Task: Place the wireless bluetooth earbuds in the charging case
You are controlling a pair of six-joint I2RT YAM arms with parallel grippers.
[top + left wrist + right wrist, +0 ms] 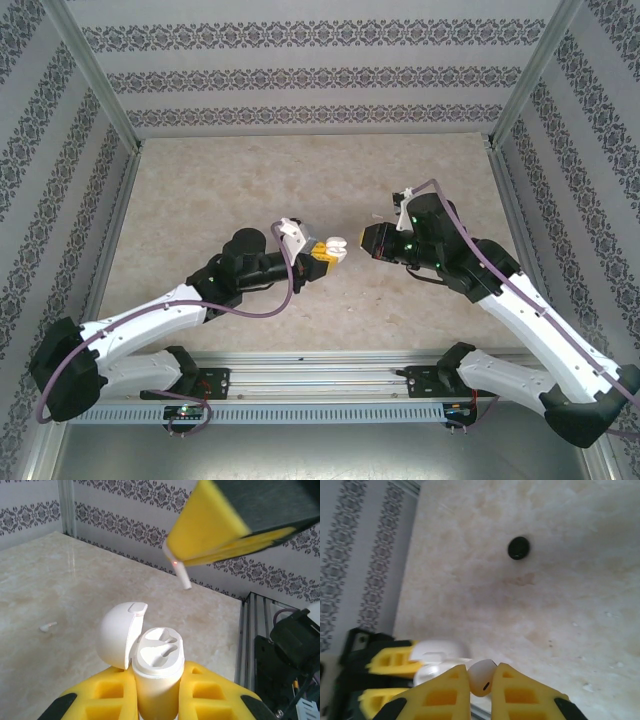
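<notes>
Case and earbud held over the counter (pixel 300 180)
The charging case (pixel 155 667), lid open, is clamped upright in the left claw (pixel 160 692); an earbud (pixel 481 676) is pinched in the right claw (pixel 480 690), near the case but apart.

The left arm (pixel 150 325) reached from the near-left corner of the table (pixel 250 180) toward its middle, forearm angled inward. The left gripper (pixel 322 252) was clamped, its 2 yellow-padded fingers (pixel 112 695) pressed against either side of the charging case (pixel 157 667). The right arm (pixel 530 310) stretched in from the near-right corner. The right gripper (pixel 368 240) faced the left one, tip to tip and just apart, its 2 pads (pixel 442 692) pinched on an earbud (pixel 482 676).
</notes>
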